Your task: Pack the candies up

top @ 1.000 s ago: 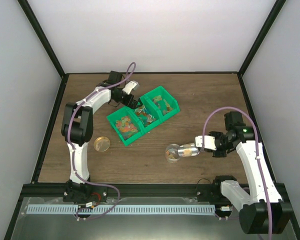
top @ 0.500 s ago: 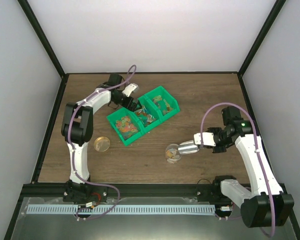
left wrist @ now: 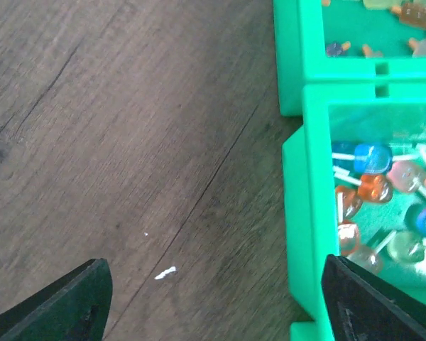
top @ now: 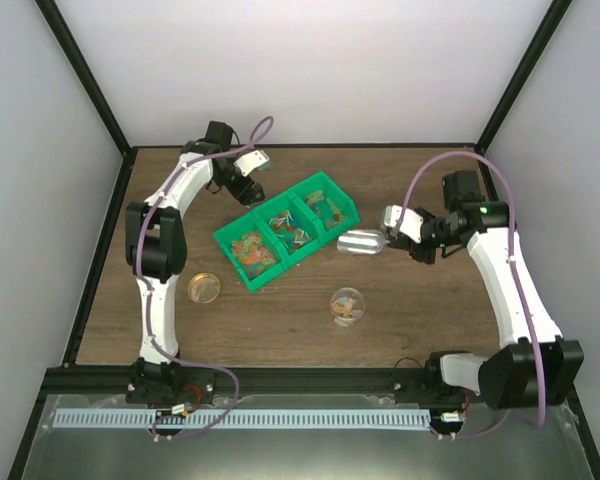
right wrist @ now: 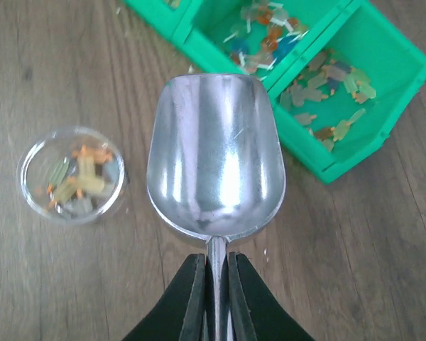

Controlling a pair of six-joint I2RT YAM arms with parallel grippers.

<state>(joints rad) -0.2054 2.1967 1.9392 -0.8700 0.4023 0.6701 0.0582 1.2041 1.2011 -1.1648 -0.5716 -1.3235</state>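
Enclosure, top view: dark wood-grain table (top: 280,325) at frame centre, plain white back wall (top: 300,70) at top, white side panels (top: 30,220) frame L & R, black frame struts (top: 85,75) at upper corners, white slotted strip (top: 280,418) on grey metal ledge (top: 310,455) along btm edge, even diffuse light.

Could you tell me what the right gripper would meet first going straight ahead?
Probably the green bins: the scoop in the right gripper would touch their near wall first; height unclear.
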